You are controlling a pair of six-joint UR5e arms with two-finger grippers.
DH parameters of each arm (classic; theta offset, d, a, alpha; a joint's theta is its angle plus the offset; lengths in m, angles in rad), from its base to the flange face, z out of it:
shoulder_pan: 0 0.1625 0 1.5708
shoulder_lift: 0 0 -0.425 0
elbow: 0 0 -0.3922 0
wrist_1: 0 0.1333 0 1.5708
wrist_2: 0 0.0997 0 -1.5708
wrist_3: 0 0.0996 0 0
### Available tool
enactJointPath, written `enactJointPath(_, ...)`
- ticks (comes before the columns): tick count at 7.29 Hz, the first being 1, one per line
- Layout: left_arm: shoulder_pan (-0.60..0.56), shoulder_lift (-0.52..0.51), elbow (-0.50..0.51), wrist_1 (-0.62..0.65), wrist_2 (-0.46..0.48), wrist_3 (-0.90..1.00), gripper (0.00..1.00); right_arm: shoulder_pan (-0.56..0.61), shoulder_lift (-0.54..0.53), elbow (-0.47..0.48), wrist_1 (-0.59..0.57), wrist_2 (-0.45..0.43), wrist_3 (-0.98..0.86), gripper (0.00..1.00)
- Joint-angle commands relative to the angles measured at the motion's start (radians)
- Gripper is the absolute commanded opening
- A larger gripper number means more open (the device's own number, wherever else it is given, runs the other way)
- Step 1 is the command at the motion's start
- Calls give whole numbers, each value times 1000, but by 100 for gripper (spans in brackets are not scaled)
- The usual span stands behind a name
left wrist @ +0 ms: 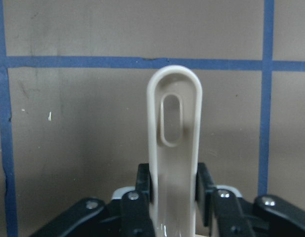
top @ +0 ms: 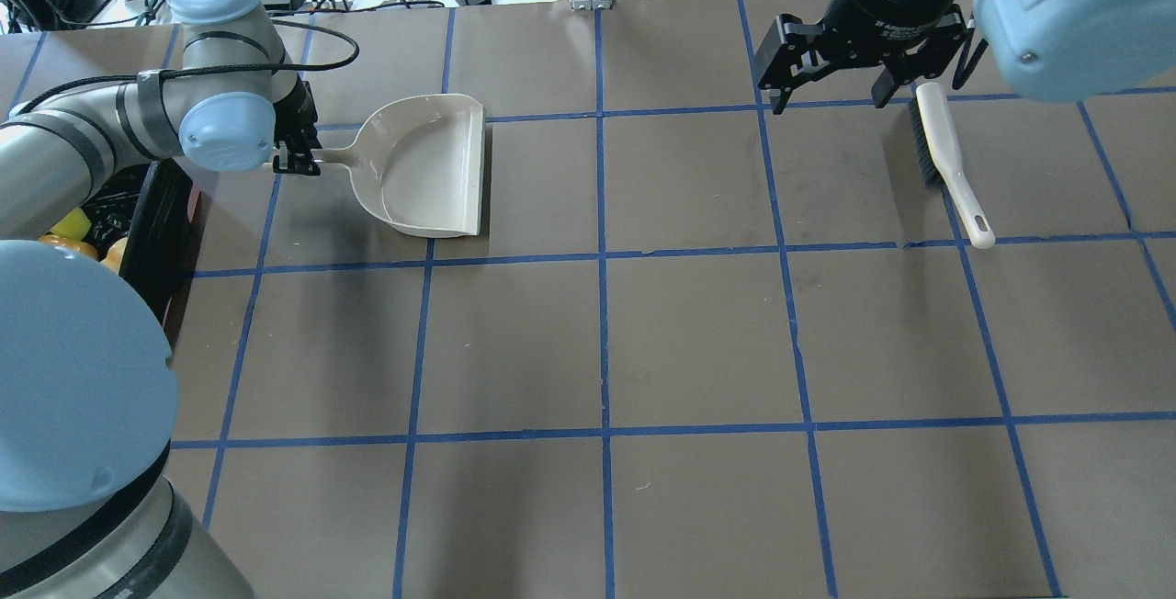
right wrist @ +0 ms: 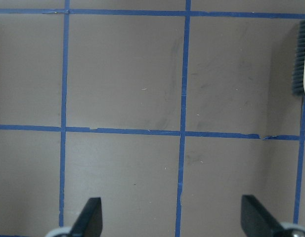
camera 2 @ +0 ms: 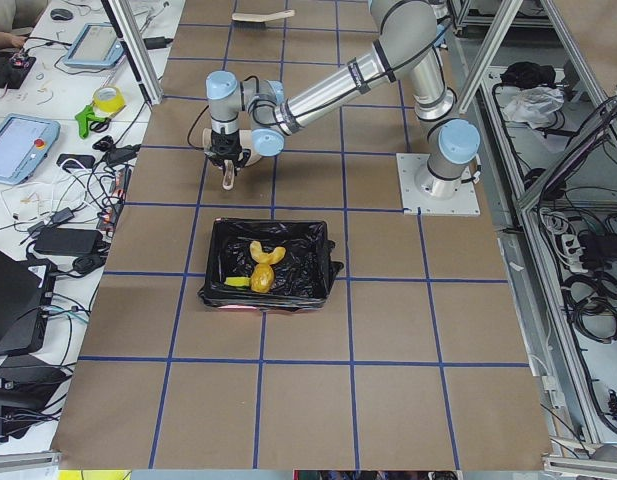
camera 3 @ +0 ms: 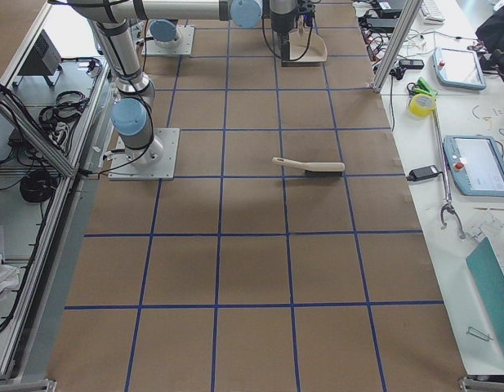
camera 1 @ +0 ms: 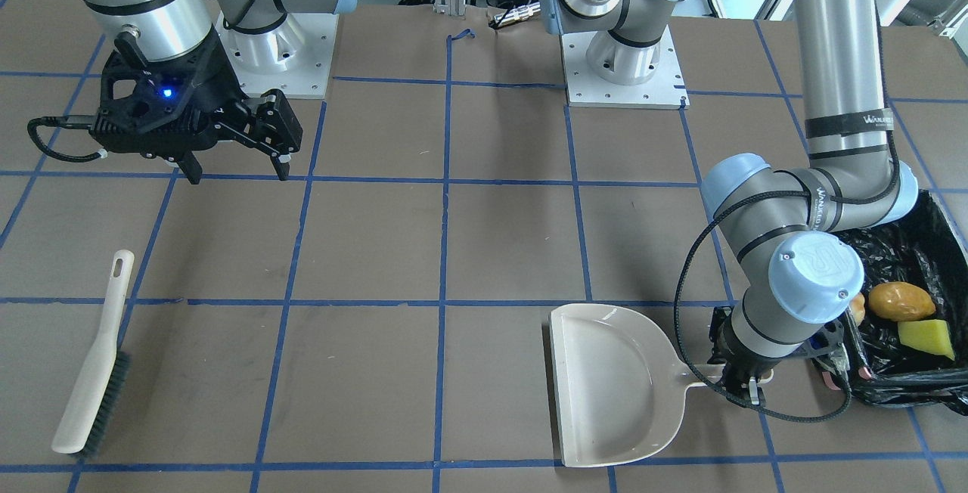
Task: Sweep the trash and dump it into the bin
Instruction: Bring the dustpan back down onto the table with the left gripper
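Note:
The trash lies in the bin (camera 1: 929,396), a black-bagged container at the table's left end: a potato-like lump (camera 1: 900,301), a sponge wedge (camera 1: 926,337) and a croissant piece (camera 2: 263,255). My left gripper (camera 1: 745,387) is shut on the handle (left wrist: 174,143) of the beige dustpan (top: 432,167), which is held empty just above the table beside the bin. My right gripper (top: 831,103) is open and empty, hovering above the table next to the beige brush (top: 946,158), which lies flat.
Brown table surface with a blue tape grid. Both arm bases (camera 1: 276,54) stand at the robot's side. The bin also shows in the overhead view (top: 156,213), under my left arm. Cables and tablets (camera 3: 476,163) lie beyond the table's far edge.

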Motion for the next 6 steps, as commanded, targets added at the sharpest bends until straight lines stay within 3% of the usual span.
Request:
enactJointPath(1, 0, -2, 2, -3, 0, 8, 0, 0, 0, 0, 0, 0, 0, 100)
enactJointPath(6, 1, -15, 16, 11, 0, 19, 0, 0, 0, 0, 0, 0, 0, 100)
